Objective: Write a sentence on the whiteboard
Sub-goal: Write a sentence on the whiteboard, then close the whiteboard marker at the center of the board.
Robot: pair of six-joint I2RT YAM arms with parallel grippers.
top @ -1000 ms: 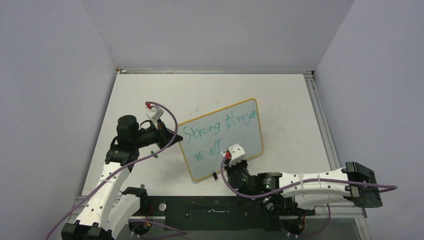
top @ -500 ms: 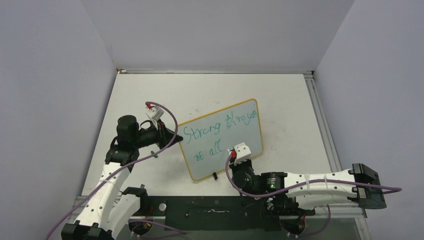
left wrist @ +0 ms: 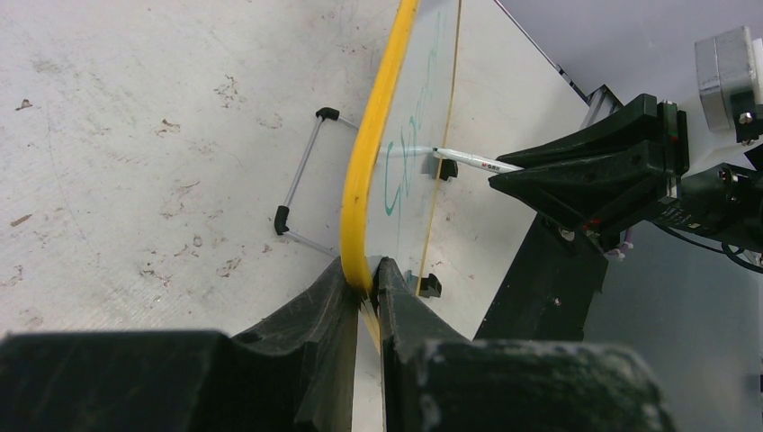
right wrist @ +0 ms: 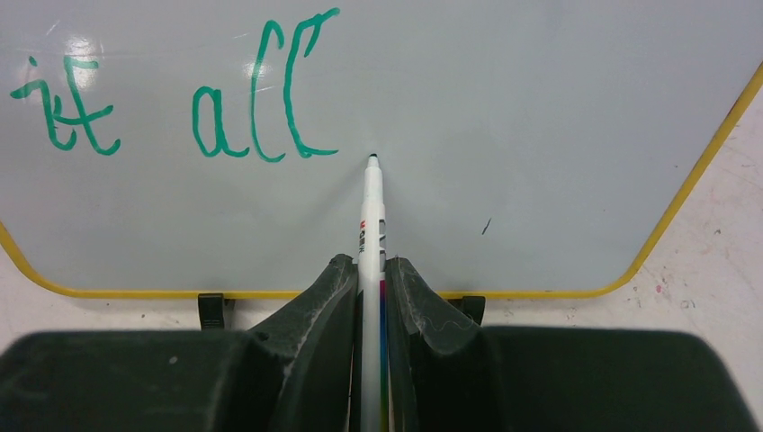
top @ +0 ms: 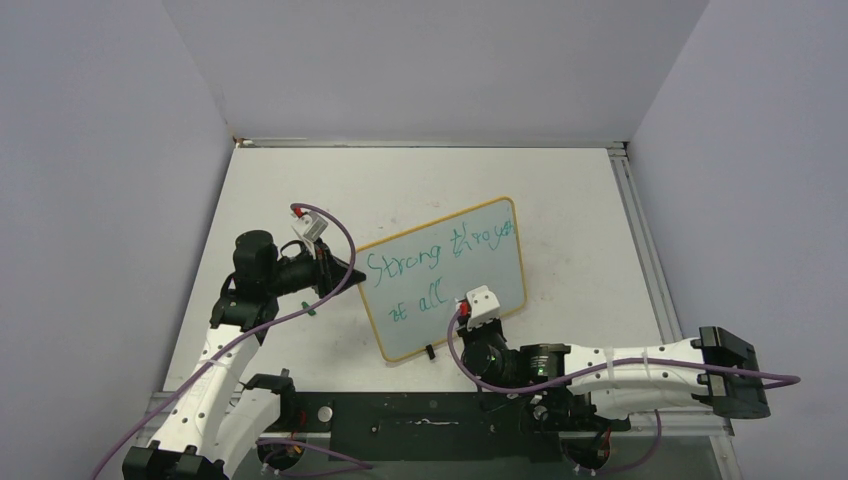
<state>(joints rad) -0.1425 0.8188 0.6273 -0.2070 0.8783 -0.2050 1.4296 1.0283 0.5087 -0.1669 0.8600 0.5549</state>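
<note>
Top of whiteboard [right wrist: 540, 108] beyond right-wrist frame; marker [right wrist: 372, 193] rear out of sight inside right claw [right wrist: 371, 263]

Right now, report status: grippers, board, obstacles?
Left gripper shut on board edge. Right gripper shut on marker, tip right of sentence end. Nothing in the way.

Green handwriting, the sentence [top: 420, 260], crosses the whiteboard [top: 497, 288] at centre frame, and we read "Strong through" above "it all". In the right wrist view "it all" fills the upper left. The marker [right wrist: 372, 216] carries print too small for us to read.
</note>
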